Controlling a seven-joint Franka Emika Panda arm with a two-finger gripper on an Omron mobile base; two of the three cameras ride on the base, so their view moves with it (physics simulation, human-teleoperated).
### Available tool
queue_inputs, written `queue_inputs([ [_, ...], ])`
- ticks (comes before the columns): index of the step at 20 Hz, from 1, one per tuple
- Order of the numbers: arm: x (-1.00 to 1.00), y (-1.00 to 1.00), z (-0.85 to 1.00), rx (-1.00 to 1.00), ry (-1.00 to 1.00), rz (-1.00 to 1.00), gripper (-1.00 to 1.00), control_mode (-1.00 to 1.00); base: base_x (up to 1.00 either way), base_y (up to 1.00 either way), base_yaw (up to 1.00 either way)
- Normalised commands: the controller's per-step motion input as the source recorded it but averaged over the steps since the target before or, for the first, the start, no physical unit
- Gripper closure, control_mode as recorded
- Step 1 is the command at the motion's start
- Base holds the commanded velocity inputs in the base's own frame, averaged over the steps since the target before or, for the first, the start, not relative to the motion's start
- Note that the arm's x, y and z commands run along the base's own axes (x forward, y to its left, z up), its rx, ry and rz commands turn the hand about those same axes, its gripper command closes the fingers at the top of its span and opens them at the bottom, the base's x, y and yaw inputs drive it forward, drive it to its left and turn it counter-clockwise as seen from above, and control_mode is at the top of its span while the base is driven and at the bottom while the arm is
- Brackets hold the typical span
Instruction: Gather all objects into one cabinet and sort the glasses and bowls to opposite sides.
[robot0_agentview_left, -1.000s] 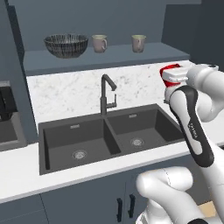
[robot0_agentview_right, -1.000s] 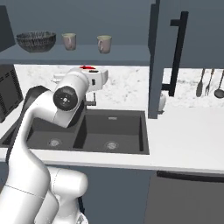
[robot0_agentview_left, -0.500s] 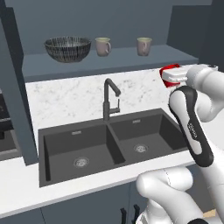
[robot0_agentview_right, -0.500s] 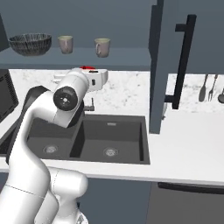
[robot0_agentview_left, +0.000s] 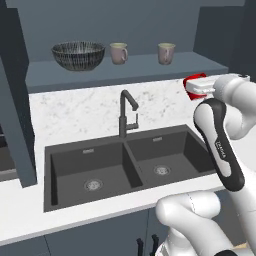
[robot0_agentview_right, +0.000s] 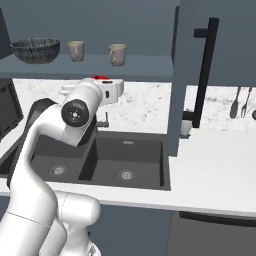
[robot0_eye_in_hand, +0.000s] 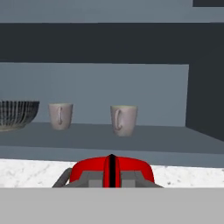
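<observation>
Red cup (robot0_eye_in_hand: 111, 169) clamped in closed pincer (robot0_eye_in_hand: 111, 179), below shelf with 2 mugs (robot0_eye_in_hand: 124, 120)

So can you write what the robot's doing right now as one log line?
gripper: shut on red cup | position: below shelf | on shelf: bowl left, two mugs right | red cup not yet shelved

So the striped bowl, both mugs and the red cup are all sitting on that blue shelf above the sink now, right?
Not quite. The striped bowl and both mugs sit on the blue shelf, but the red cup is not there. The hand view shows it clamped in the gripper, below the shelf's front edge; the left base view shows it at the arm's end, off to the shelf's right.
</observation>
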Motion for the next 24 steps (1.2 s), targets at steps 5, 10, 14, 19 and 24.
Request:
queue_inputs([
  [5,0.0,0.0,0.0,0.0,0.0,0.0,1.0,1.0,0.17,-0.57,0.11],
  [10,0.0,0.0,0.0,0.0,0.0,0.0,1.0,1.0,0.01,-0.46,0.03],
  [14,0.0,0.0,0.0,0.0,0.0,0.0,1.0,1.0,0.0,-0.27,0.0],
  [19,0.0,0.0,0.0,0.0,0.0,0.0,1.0,1.0,0.0,-0.15,0.0],
  [24,0.0,0.0,0.0,0.0,0.0,0.0,1.0,1.0,0.0,-0.01,0.0],
])
